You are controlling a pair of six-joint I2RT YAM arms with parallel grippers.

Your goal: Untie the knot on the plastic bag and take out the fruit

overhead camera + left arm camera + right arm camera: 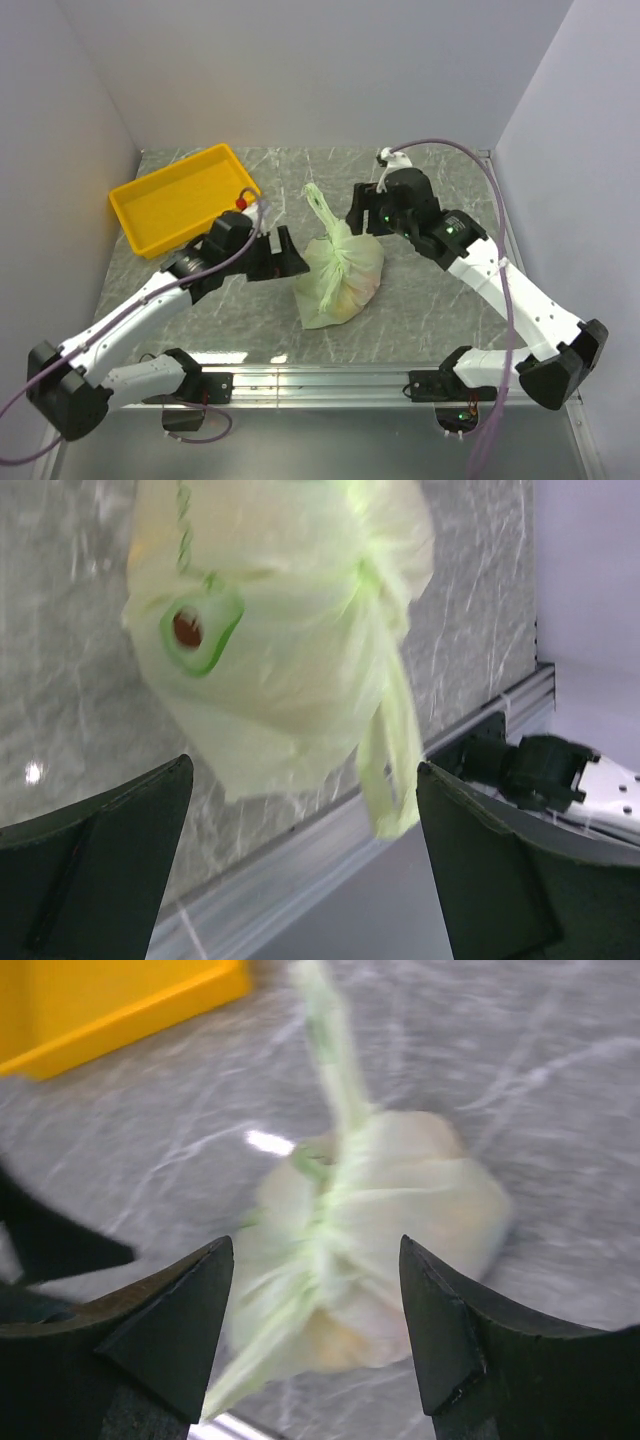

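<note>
Sitting on the grey marbled table [430, 290] is the crinkly, translucent pale green plastic bag [342, 272], its thin twisted knot [321, 208] poking upward; left gripper [292, 258] and right gripper [359, 215] are flanking it, both spread wide, gripping nothing.

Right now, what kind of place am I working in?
Probably a lab test cell: plain white walls box in a marble-patterned tabletop, the left arm and right arm mount on a metal rail, and a tied plastic bag and yellow tray serve as props.
</note>
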